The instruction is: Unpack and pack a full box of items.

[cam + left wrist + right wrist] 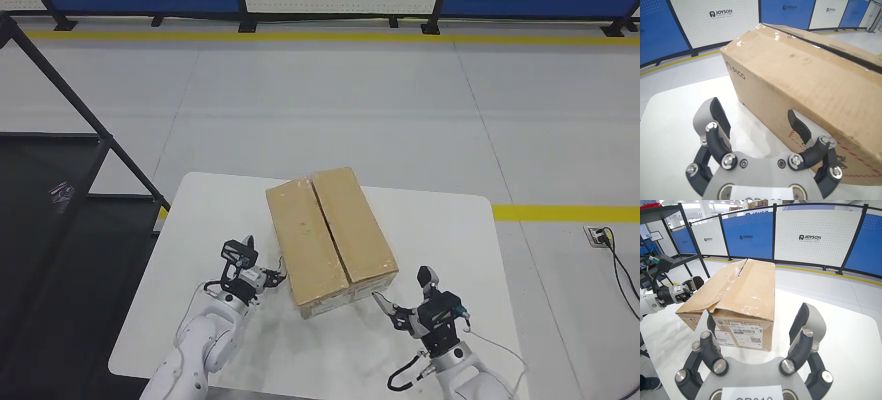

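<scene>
Cardboard box (330, 240) (800, 85) (745, 289): brown corrugated, oblong, lying slantwise on the middle of the worktop (440, 240) (677, 113) (829, 317), its far end close to the far edge. Top flaps are shut along a lengthwise centre seam; one flap is creased and slightly lifted at the near end, with glossy shreds of clear tape along the seam. The near end face carries white paper labels with a barcode, and the left long side carries red dashed marks that are cut off in the left wrist view. The contents are hidden under the flaps. Worktop: white, smooth, matt, with rounded corners. Left tool (265, 262) (753, 108) (693, 283): silver-grey metal shells, black ribbed rubber pads and black links, fingers spread and holding nothing, just beside the box's left long side towards the near end; whether one pad touches the cardboard cannot be told. Right tool (403, 287) (756, 309): same build, fingers spread and holding nothing, just beside the box's near right corner; one fingertip overlaps the labelled face in the right wrist view, contact unclear. Black metal shelf frame (90, 130): stands off the worktop's left edge, partly cut off.
</scene>
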Available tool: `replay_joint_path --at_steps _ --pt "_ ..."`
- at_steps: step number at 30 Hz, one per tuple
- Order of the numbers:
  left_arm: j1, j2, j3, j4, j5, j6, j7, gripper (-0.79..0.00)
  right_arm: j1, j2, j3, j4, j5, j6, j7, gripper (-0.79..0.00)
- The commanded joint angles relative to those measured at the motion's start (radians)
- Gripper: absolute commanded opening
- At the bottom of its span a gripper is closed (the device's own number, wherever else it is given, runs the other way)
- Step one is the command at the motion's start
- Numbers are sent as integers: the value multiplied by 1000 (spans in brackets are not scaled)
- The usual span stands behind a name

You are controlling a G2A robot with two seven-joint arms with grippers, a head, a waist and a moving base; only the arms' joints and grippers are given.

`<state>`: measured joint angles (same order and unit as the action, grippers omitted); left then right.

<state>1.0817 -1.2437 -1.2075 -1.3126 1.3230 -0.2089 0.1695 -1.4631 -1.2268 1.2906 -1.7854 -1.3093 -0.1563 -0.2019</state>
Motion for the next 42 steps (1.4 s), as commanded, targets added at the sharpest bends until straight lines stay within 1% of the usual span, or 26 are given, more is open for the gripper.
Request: replay_joint_path --at_steps 1,8,10,13,16,21,24,27,31,33,36,39,42 --pt "1 -1 8 -3 6 -8 0 0 -1 0 2 -1 2 -3 -1 0" --pt "2 -7 36 -24 23 -23 -1 0 -11 3 2 -9 -43 -38 4 0" --pt "0 -9 43 -31 24 -26 -3 0 -19 4 4 -16 -61 -35 15 0" --pt "-4 -12 54 -40 31 -34 -9 0 -33 5 9 -37 -102 1 58 0" --pt "-7 -15 67 -47 40 -41 -13 0 -48 4 9 -64 -148 66 136 0" --pt "-10 -19 88 -53 56 -52 -17 0 -63 0 -25 -98 -246 135 250 0" --pt "-11 -21 96 -51 68 -60 -18 0 -65 -4 -52 -101 -293 165 285 0" --pt "-9 -21 96 -47 76 -65 -13 0 -66 -8 -79 -100 -311 173 296 0" --pt "4 -14 62 -47 81 -61 6 0 -69 -12 -104 -99 -314 166 296 0" --pt "21 -8 28 -53 90 -36 25 0 -66 -14 -114 -92 -311 163 294 0" --pt "44 1 -39 -61 54 -21 37 0 -53 -20 -132 -77 -286 175 291 0" --pt "68 10 -101 -72 30 -13 39 0 -38 -28 -157 -63 -260 197 285 0" --pt "84 16 -152 -75 -12 -6 29 0 -21 -39 -188 -46 -259 259 282 0"
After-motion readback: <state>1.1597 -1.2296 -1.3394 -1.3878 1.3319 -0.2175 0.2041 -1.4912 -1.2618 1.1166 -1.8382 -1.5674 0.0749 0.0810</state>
